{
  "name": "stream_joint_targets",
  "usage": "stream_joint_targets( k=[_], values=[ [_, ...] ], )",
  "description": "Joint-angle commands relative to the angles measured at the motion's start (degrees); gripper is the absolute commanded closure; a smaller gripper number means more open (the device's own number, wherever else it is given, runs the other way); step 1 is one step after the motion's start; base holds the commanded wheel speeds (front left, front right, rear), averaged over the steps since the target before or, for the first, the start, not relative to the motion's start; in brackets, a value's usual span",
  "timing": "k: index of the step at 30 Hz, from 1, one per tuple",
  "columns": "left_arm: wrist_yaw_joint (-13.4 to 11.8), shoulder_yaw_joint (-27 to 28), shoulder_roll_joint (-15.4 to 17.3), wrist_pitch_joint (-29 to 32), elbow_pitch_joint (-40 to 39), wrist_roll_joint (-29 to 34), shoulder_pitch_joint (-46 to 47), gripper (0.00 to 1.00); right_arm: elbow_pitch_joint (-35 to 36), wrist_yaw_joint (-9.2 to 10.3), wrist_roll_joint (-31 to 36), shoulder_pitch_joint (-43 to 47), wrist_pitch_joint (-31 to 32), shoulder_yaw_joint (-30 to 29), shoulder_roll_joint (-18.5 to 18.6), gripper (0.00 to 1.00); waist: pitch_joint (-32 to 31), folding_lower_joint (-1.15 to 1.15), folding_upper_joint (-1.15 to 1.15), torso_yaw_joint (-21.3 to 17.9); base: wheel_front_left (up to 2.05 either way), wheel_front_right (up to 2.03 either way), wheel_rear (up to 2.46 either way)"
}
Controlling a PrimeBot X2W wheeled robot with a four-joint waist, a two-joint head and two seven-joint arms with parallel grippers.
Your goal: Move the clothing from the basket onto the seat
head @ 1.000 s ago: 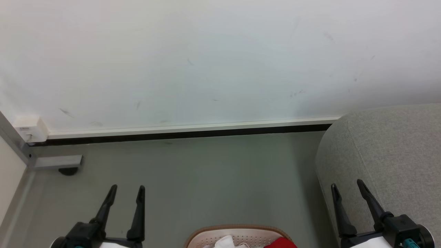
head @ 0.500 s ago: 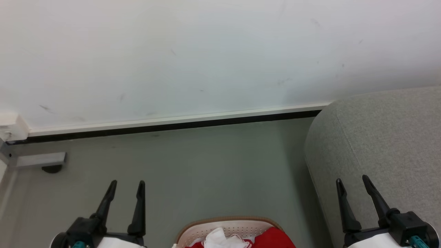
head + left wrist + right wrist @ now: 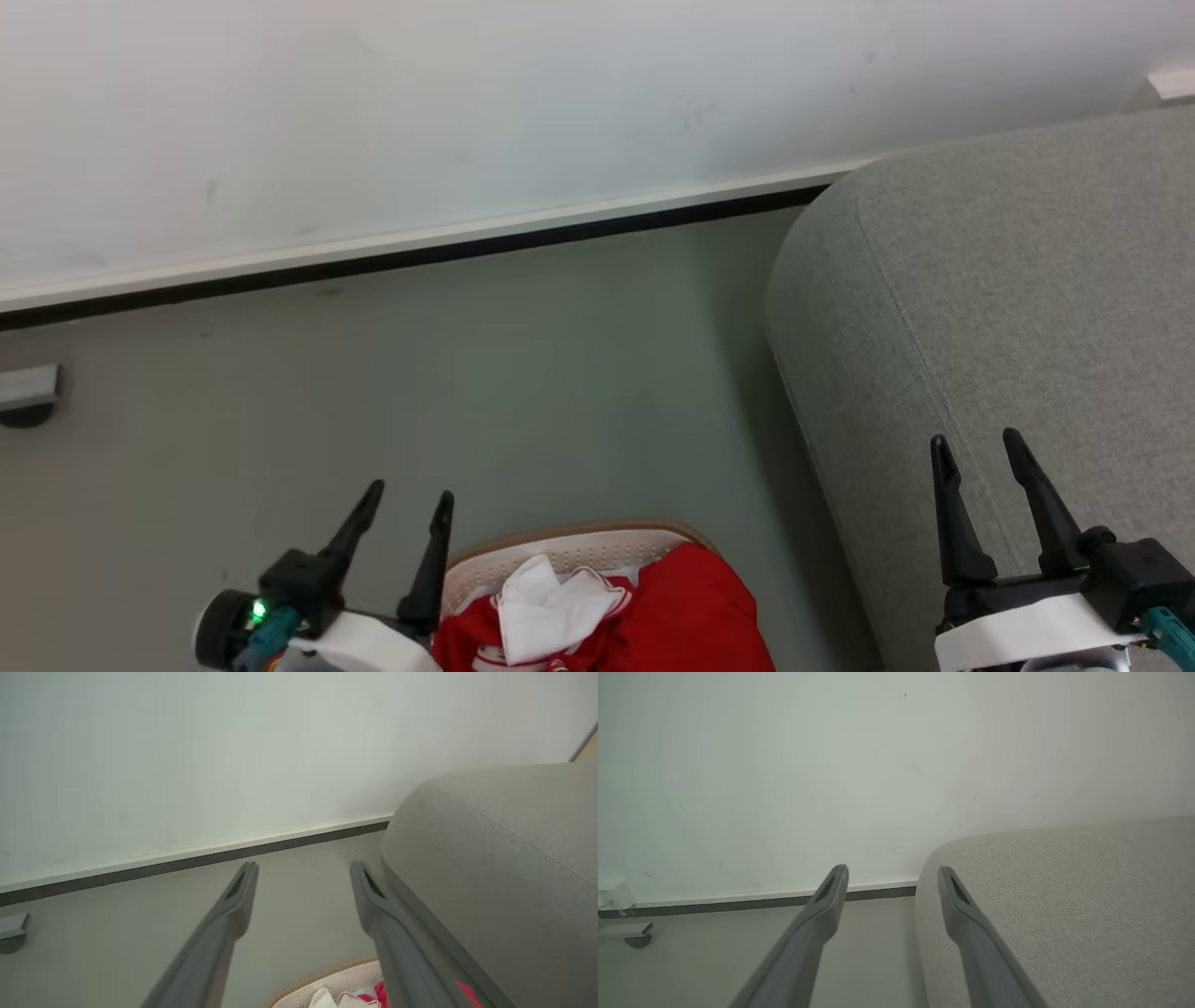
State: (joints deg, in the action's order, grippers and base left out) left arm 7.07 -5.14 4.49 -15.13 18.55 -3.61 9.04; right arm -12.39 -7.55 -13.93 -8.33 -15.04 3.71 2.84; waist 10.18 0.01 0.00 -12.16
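The clothing (image 3: 691, 607), red with a crumpled white piece on top, fills the basket (image 3: 569, 546), a white perforated tub with a tan rim at the bottom centre of the head view. The basket (image 3: 327, 975) and a bit of the clothing (image 3: 380, 991) also peek in at the bottom of the left wrist view. My left gripper (image 3: 409, 497) hangs open and empty just left of the basket, above the floor. My right gripper (image 3: 976, 443) stands open and empty over the front edge of the seat (image 3: 1008, 280), a large light-grey sofa on the right.
A white wall (image 3: 467, 112) with a pale skirting board (image 3: 420, 241) and dark gap runs across the back. Grey floor (image 3: 467, 373) lies between wall, basket and sofa. A small grey metal foot (image 3: 26, 392) sits at the far left.
The head camera has tilted down and turned right, so the basket and sofa show more. My left gripper has shifted right, closer to the basket. Both grippers stay open.
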Motion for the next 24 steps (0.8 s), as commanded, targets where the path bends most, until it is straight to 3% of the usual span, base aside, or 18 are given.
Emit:
stream_joint_targets(
  k=[1, 24],
  values=[
    [0.14, -0.35, 0.69, -0.03, 0.91, 0.54, 1.04, 0.0, 0.46, 0.12, -0.35, -1.17, -0.14, 0.0, 0.02, 0.0, 1.98, -0.01, 0.0, -1.49, 0.0, 0.0, 0.0],
    [0.38, -24.62, 7.78, 8.64, 30.07, -2.42, 22.26, 0.0, 6.81, 0.12, -4.25, -8.84, -0.14, -1.08, 0.0, 0.0, 21.73, -0.01, 0.0, -6.94, 0.0, 0.0, 0.0]
  ],
)
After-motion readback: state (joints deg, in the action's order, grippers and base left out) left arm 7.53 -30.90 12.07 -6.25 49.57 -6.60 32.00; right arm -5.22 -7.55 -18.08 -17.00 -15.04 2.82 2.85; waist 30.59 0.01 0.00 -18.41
